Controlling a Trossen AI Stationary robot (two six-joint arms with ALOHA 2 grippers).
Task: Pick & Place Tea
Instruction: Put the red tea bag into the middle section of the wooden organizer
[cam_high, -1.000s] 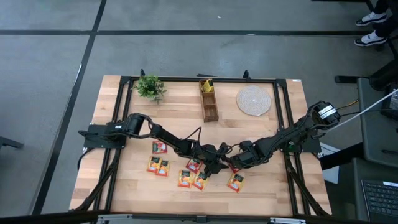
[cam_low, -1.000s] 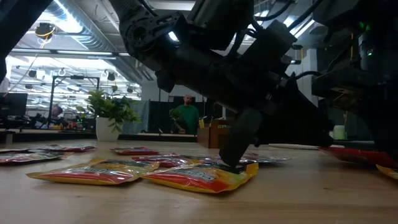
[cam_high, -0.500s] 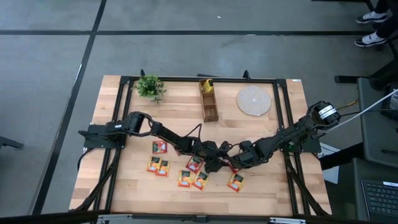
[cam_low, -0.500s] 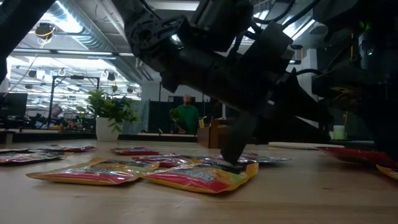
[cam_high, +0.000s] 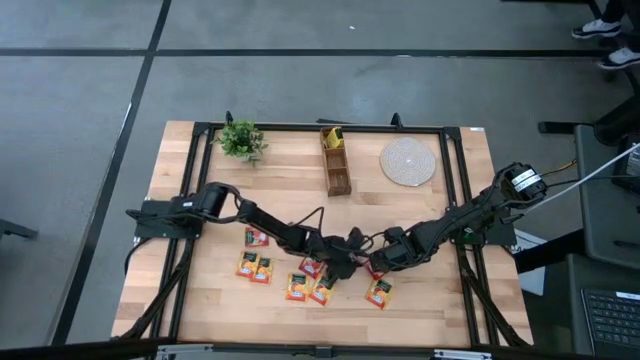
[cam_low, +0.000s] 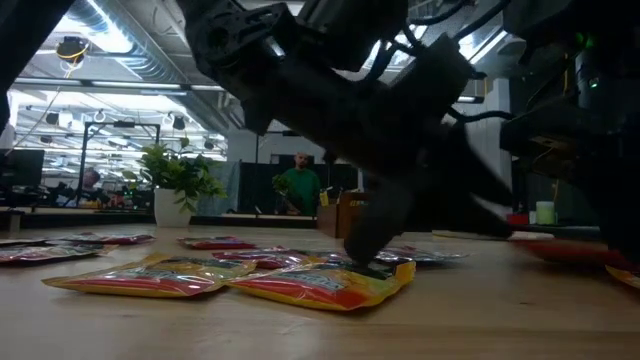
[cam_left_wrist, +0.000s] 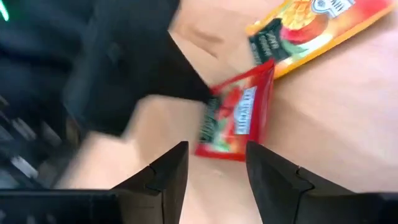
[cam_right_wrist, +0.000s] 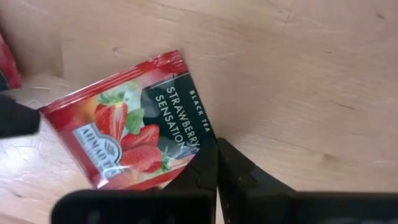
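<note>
While the right gripper (cam_right_wrist: 216, 155) stays pressed shut, the red strawberry sachet (cam_right_wrist: 124, 134) sits with one corner tucked in at its fingertips. I read that as a pinch on the corner, though the fingers hide the contact itself. The sachet lies low over the bare wood near the middle of the table (cam_high: 440, 310), towards the front, where the two arms meet.

From the other side, the left gripper (cam_left_wrist: 216, 149) faces the same sachet. Its fingers are spread and nothing is between them. They have eased wider over the last second, and the red packet now lies beyond their tips, not inside them. To me that means the left arm has let go or is making room, so the sachet is the right arm's to carry.

An orange sachet (cam_left_wrist: 305, 25) lies just past the red one. More loose sachets (cam_high: 255, 267) are scattered across the front of the table on the left arm's side, and another (cam_high: 378, 292) lies near the right gripper. The wooden box (cam_high: 335, 170) stands at the back and is well apart from all this. I take it as the likely drop point, which means nearly the whole lot is still to move.
</note>
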